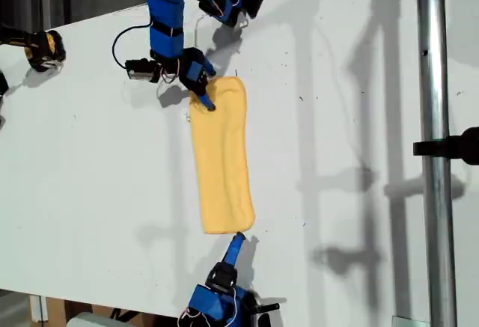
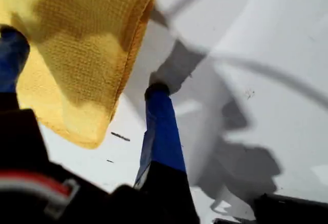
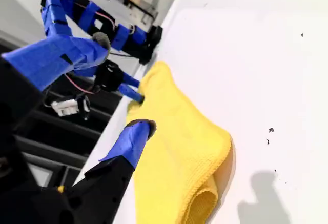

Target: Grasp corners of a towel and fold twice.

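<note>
The towel (image 1: 221, 155) lies on the white table (image 1: 90, 177) folded into a long, narrow yellow strip, running from the far end near the top of the exterior view down towards the near edge. My first gripper (image 1: 203, 91) is at the strip's far end, on the corner towards the exterior view's left. In the first wrist view its jaws stand apart around the towel's (image 2: 77, 44) hemmed edge: one blue finger (image 2: 11, 55) sits at the cloth side, the other (image 2: 161, 126) on the bare table just beside it. The cloth is not pinched. My second gripper (image 1: 236, 243) is at the opposite end, its tip just at the strip's rounded end. The second wrist view shows its jaws spread wide over the towel (image 3: 174, 157), and the doubled layers bulge at the fold nearest the camera. I cannot tell whether the lower finger (image 3: 133, 142) actually touches the cloth. A metal pole (image 1: 430, 117) runs level along the exterior view's right, well apart from the towel.
</note>
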You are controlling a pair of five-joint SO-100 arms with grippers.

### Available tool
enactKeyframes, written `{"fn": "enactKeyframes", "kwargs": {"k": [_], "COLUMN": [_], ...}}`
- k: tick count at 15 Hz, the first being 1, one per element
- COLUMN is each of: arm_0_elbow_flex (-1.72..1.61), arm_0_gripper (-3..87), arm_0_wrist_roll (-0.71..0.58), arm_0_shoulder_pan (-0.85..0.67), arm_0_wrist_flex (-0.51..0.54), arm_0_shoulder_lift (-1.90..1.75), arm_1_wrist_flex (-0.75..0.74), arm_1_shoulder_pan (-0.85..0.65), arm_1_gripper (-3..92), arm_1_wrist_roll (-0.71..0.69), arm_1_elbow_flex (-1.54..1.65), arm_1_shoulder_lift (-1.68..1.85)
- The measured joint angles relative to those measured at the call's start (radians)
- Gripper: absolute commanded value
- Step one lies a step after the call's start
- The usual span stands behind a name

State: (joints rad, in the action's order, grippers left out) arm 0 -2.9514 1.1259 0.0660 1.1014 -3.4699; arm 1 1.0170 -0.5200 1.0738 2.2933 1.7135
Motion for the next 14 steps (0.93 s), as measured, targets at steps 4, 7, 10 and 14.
{"fn": "enactKeyframes", "kwargs": {"k": [4, 7, 10, 14], "arm_0_elbow_flex": [0.0, 0.0, -0.008, -0.017], "arm_0_gripper": [24.1, 23.9, 23.8, 23.6], "arm_0_wrist_roll": [0.011, 0.037, 0.04, 0.04], "arm_0_shoulder_pan": [0.0, 0.02, 0.029, 0.035], "arm_0_wrist_flex": [0.009, 0.031, 0.031, 0.031], "arm_0_shoulder_lift": [0.0, 0.0, 0.0, 0.0], "arm_1_wrist_flex": [0.006, -0.135, -0.219, -0.009], "arm_1_shoulder_pan": [0.063, 0.135, 0.179, 0.172], "arm_1_gripper": [38.7, 6.6, -0.1, -0.1], "arm_1_wrist_roll": [-0.04, -0.032, -0.005, -0.002], "arm_1_elbow_flex": [-0.209, -0.331, -0.38, -0.379], "arm_1_shoulder_lift": [-0.209, -0.281, -0.296, -0.087]}}
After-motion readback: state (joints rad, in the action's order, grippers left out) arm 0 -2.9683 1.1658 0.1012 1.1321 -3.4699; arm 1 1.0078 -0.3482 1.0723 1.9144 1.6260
